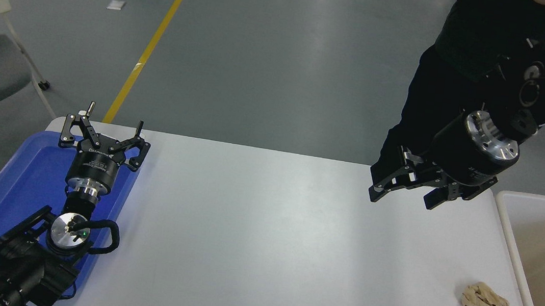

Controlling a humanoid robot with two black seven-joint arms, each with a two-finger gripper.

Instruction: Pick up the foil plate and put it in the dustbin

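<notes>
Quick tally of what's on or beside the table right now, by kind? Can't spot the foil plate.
Grippers: 2, left and right, both empty
Blue tray: 1
Paper ball: 1
Dustbin: 1
Foil plate: 0 in view
Total: 5

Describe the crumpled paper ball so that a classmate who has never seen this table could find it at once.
Start at the white table and go to its right edge, beside the dustbin with the thick white rim. Near the front right corner lies the paper ball. It is small, tan and crumpled, the only loose item on the bare tabletop.
</notes>
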